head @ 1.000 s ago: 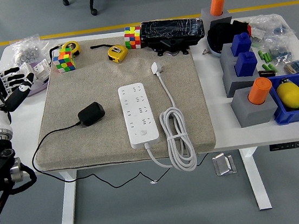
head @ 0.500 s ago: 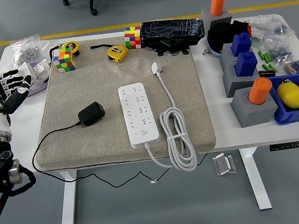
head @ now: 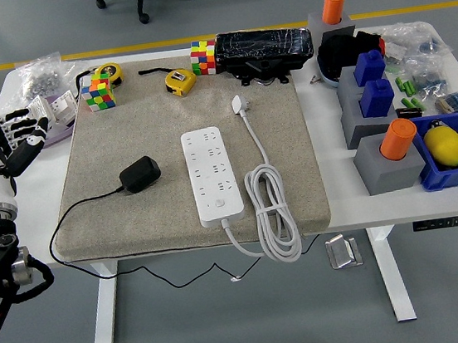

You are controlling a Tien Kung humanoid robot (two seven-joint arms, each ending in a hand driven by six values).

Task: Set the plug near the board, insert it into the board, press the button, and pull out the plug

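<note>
A black plug adapter lies on the beige mat, its thin black cable trailing left and off the table's front edge. To its right lies the white power strip, lengthwise, with its button near the front end and its white cord coiled beside it. My left hand hovers over the table's left edge, well left of the adapter, fingers spread and holding nothing. The right hand is out of view but for a fingertip.
Two Rubik's cubes, two yellow tape measures, a black wrapped box and plastic bags line the back. Grey blocks with blue and orange pegs and a blue bin stand at right.
My left hand has drifted slightly left and toward the front. Nothing on the mat has moved.
</note>
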